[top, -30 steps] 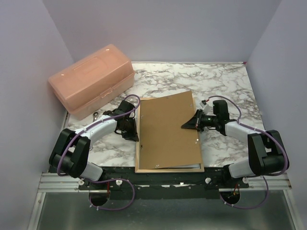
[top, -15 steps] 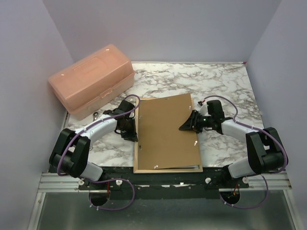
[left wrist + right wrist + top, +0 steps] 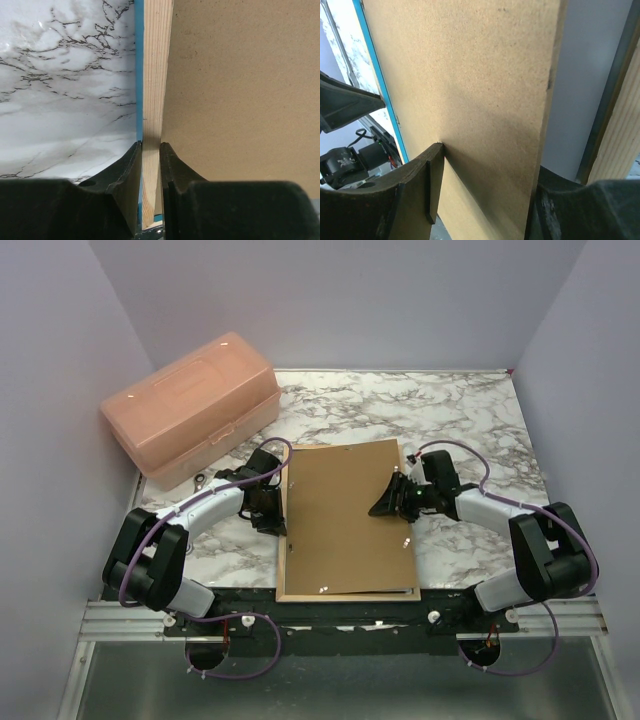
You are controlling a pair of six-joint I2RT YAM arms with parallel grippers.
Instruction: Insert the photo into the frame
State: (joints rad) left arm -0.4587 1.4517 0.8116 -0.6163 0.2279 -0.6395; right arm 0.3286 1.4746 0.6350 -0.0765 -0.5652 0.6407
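Left jaws pinch the left side of the frame (image 3: 284, 540), lying face down on the marble tabletop (image 3: 460, 420) beneath a brown board (image 3: 345, 515); right jaws reach over the board's right edge, a pink box (image 3: 190, 410) far left. Left wrist: fingers (image 3: 129, 170) press on the frame's pale wood. Right wrist: jaws spread, board edge between them. The photo cannot be made out.

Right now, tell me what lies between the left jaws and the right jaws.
The brown backing board, lying over the frame, fills that stretch from one side to the other; the top external view shows it.
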